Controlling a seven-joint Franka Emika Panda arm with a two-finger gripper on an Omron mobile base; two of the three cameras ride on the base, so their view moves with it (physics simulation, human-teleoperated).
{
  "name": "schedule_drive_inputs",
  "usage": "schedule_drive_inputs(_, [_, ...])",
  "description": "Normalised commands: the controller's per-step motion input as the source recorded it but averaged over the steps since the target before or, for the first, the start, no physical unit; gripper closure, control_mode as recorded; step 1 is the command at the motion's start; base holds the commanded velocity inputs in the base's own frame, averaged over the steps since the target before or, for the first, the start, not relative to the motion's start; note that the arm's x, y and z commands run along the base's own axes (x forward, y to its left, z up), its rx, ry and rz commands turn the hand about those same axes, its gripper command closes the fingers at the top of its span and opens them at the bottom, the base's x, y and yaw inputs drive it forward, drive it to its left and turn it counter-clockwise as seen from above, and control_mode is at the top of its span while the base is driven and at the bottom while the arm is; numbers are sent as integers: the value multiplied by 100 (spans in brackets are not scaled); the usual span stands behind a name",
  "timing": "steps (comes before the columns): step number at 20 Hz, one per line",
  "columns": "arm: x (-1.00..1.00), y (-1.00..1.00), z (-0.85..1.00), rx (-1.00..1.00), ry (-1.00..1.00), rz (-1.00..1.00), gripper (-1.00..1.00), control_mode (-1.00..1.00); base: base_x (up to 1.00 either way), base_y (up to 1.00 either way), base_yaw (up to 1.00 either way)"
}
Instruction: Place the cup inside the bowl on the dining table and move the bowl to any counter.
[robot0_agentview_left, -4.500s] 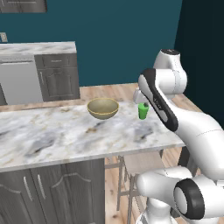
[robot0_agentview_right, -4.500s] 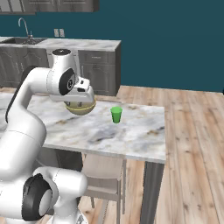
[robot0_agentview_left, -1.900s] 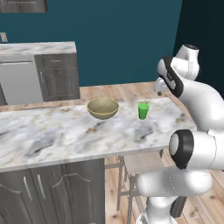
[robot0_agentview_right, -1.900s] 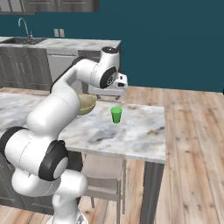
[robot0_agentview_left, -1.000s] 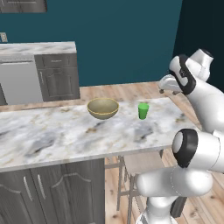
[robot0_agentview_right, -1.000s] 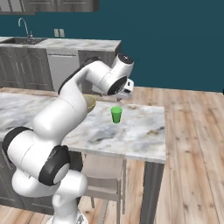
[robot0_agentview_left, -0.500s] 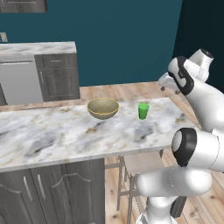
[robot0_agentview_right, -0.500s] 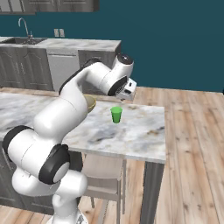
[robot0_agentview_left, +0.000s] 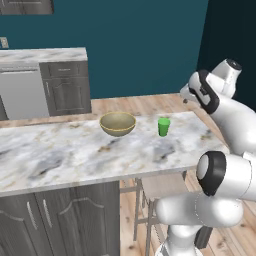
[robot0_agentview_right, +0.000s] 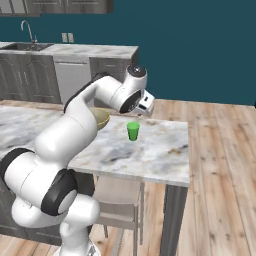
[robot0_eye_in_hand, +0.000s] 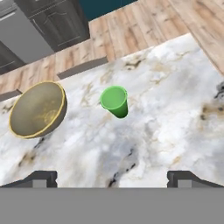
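The gripper (robot0_eye_in_hand: 112, 177) stands with its jaws fully apart and holds nothing; in the hand view its two dark fingertips (robot0_eye_in_hand: 41, 177) rise at the lower edge, well apart, with bare marble between them. In the right base view the gripper hangs above the table, just beyond the cup, though its exact height over the rim is hard to judge there. The cup (robot0_eye_in_hand: 114, 101) stands upright on the dining table (robot0_eye_in_hand: 175, 118), its open mouth facing up and its long axis vertical, tapering slightly toward the base. It sits near the table's end, apart from the bowl (robot0_eye_in_hand: 37, 109) and not touching it. The bowl rests right way up on the same marble top, its plain interior unoccupied. No step of the task is complete: the cup is not yet grasped, not yet in the bowl, and the bowl is not yet on the counter (robot0_agentview_left: 42, 55) along the teal wall. Remaining steps, as judged: descend on the cup, close, transfer, release, then carry the bowl across.
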Motion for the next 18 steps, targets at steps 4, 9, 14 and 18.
schedule_drive_inputs(4, [14, 0, -6, 0, -2, 0, -100, -100, 0, 0, 0])
schedule_drive_inputs(9, [27, 1, -28, 0, -6, 0, -100, -100, 0, 0, 0])
schedule_drive_inputs(14, [12, 4, -35, 0, -2, 0, -100, -100, 0, 0, 0])
schedule_drive_inputs(18, [0, 0, -18, 0, 0, 0, -100, -100, 0, 0, 0])
